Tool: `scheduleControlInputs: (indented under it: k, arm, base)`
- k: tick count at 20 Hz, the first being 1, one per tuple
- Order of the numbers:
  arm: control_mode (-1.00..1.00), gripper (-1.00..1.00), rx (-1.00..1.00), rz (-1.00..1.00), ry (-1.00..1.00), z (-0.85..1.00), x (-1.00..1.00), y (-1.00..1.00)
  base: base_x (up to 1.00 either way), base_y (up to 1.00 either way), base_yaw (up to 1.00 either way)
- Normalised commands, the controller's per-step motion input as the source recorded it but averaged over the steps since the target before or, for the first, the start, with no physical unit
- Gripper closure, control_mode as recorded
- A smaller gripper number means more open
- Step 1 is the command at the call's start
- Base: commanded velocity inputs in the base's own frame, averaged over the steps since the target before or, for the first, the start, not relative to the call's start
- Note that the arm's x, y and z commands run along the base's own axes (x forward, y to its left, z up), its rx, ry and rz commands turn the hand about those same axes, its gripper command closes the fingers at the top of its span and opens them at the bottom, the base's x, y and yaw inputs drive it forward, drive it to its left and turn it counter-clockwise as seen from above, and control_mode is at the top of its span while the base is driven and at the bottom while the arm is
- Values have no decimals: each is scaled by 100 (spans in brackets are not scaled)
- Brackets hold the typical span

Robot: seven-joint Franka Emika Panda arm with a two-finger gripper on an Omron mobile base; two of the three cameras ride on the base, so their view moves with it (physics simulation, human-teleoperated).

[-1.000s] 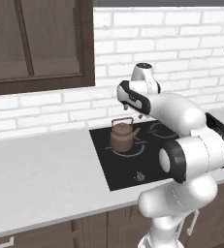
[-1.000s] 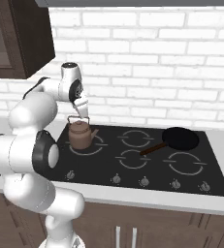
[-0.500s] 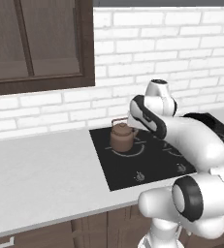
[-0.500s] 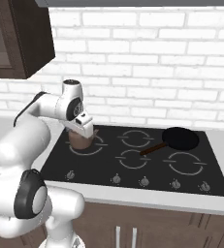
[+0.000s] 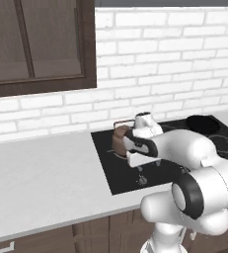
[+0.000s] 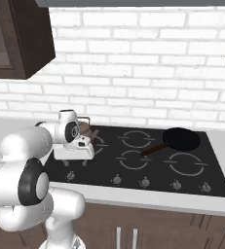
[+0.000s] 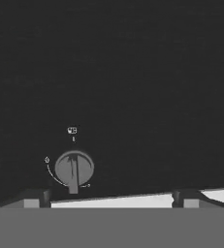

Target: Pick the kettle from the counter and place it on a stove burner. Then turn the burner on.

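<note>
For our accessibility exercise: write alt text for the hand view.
A round grey stove knob sits on the black glass cooktop, seen from close above. The two dark fingertips of the open gripper rise at the bottom, spread wide apart.

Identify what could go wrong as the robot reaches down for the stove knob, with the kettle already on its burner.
The gripper is open, but the knob sits left of its centre line, so closing now could miss it. The arm hangs close beside the kettle; a swing could knock it off its burner. Several knobs line the cooktop; choosing the wrong one heats another burner.
</note>
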Motion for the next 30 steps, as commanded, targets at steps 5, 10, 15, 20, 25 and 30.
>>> scheduleControlInputs:
  k: [5,10,15,20,25,30]
  arm:
    - [-100,-100,21,17,3,-55,20,10]
    - [-100,-100,20,3,1,-66,6,19]
    - [-100,-100,1,0,0,-16,-38,1]
    - [-100,-100,-3,0,0,-7,-44,4]
    - [-100,-100,-6,0,0,-6,0,23]
    - [-100,-100,-2,0,0,-9,20,6]
  base:
    - [0,0,0]
    - [0,0,0]
    - [0,0,0]
    - [0,0,0]
    - [0,0,0]
    - [0,0,0]
